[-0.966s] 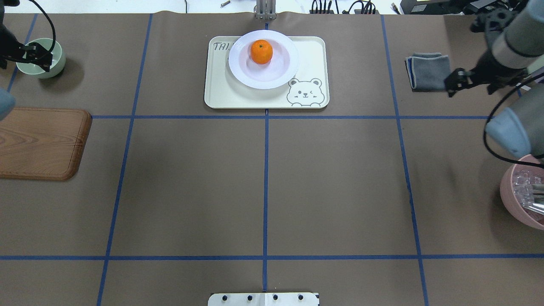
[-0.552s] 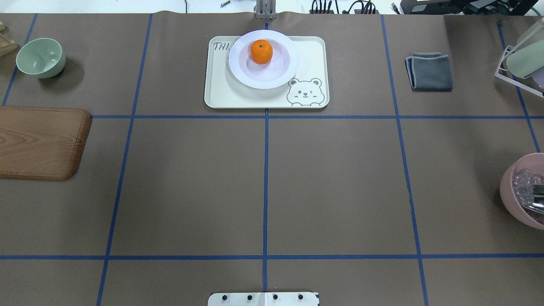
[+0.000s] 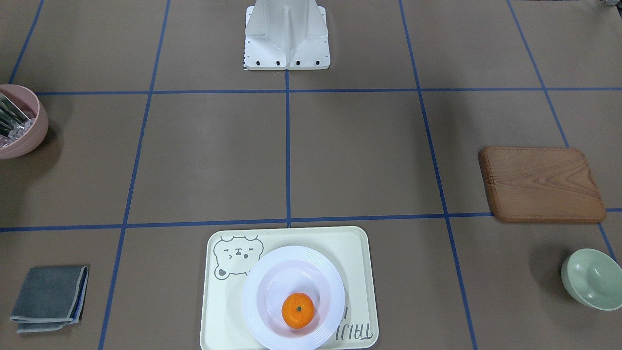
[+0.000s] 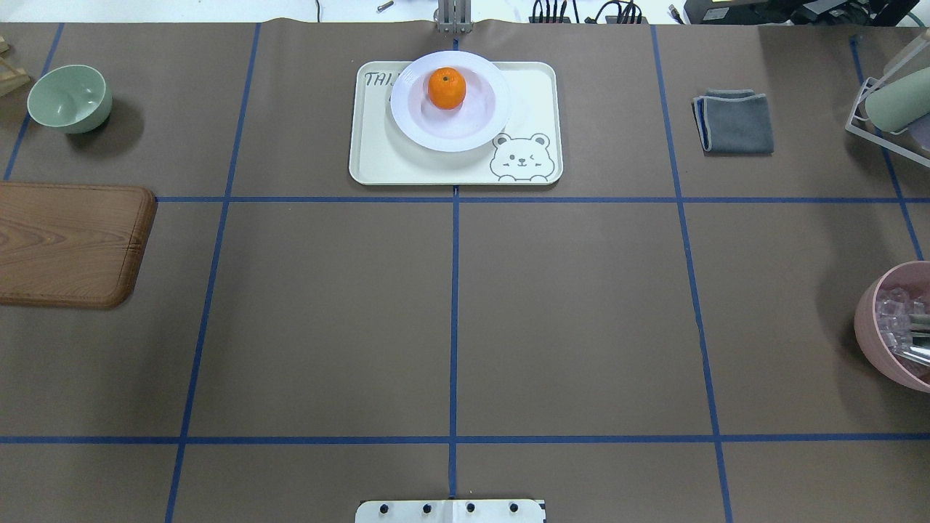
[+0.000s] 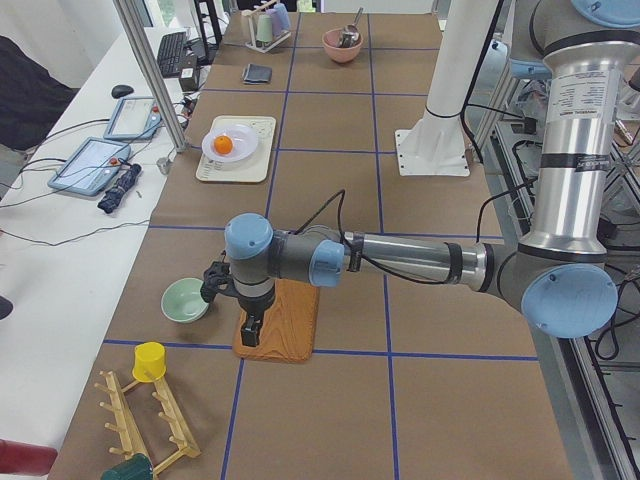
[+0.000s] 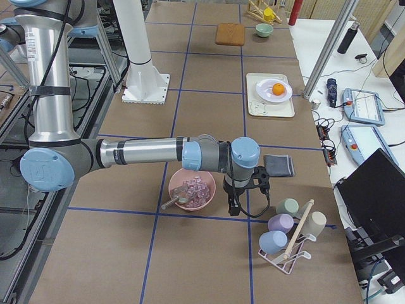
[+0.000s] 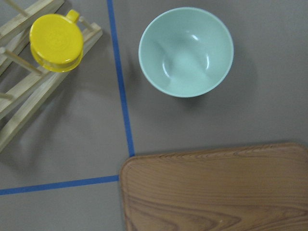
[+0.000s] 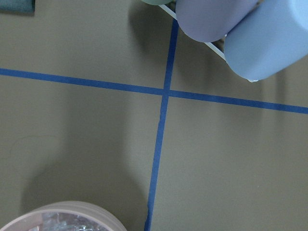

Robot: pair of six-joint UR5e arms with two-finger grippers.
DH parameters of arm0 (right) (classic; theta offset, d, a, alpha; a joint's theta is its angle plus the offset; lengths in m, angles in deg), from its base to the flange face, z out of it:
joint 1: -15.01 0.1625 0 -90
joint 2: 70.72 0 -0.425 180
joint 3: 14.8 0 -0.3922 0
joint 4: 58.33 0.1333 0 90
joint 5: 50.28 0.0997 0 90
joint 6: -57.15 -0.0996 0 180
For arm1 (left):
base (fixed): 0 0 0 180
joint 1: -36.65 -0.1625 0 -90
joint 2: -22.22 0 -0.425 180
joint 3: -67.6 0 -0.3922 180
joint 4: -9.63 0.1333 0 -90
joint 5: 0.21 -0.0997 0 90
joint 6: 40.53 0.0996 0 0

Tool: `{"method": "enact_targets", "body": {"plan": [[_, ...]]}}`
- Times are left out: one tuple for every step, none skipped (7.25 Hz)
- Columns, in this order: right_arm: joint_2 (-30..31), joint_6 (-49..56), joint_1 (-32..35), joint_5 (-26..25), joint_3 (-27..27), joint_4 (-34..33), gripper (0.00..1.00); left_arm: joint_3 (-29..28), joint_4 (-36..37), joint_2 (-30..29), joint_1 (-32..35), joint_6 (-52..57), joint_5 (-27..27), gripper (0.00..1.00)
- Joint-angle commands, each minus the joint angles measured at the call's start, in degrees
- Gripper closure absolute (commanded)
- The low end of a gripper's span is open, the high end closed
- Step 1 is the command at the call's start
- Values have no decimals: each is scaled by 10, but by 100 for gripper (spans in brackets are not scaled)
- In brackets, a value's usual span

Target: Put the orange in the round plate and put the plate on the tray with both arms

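The orange (image 4: 447,88) lies inside the white round plate (image 4: 465,142). The plate rests on the cream tray (image 4: 378,160) at the far middle of the table, covering part of its lettering. Neither gripper is near them. Only the side views show the grippers. My left gripper (image 5: 250,326) hangs over the wooden board's end beside the green bowl. My right gripper (image 6: 233,206) hangs between the pink bowl and the cup rack. Both are open.
A green bowl (image 4: 70,98) and a wooden board (image 4: 69,243) sit at the left. A folded grey cloth (image 4: 734,122), a cup rack (image 4: 890,109) and a pink bowl (image 4: 897,327) sit at the right. A yellow cup (image 7: 56,42) hangs on a wooden rack.
Both arms have drawn outward and left the overhead view. The orange, plate and tray have not moved.
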Motion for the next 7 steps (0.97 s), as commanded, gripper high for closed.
{"method": "enact_targets", "body": {"plan": [[3, -6, -1, -15, -26, -1, 0, 1, 3, 1, 1, -25, 28, 2], [3, -6, 1, -15, -33, 0, 0, 0, 3, 1, 0, -28, 28, 2], [2, -6, 1, -15, -33, -1, 0, -2, 3, 1, 0, -28, 27, 1], [2, -7, 4, -15, -33, -1, 0, -4, 3, 1, 0, -28, 26, 1], [2, -7, 5, -15, -33, -1, 0, -6, 3, 1, 0, -28, 25, 1], [0, -7, 6, -15, -33, -1, 0, -5, 3, 1, 0, -28, 25, 2], [-2, -7, 8, -14, -31, -1, 0, -6, 3, 1, 0, -28, 25, 2]]}}
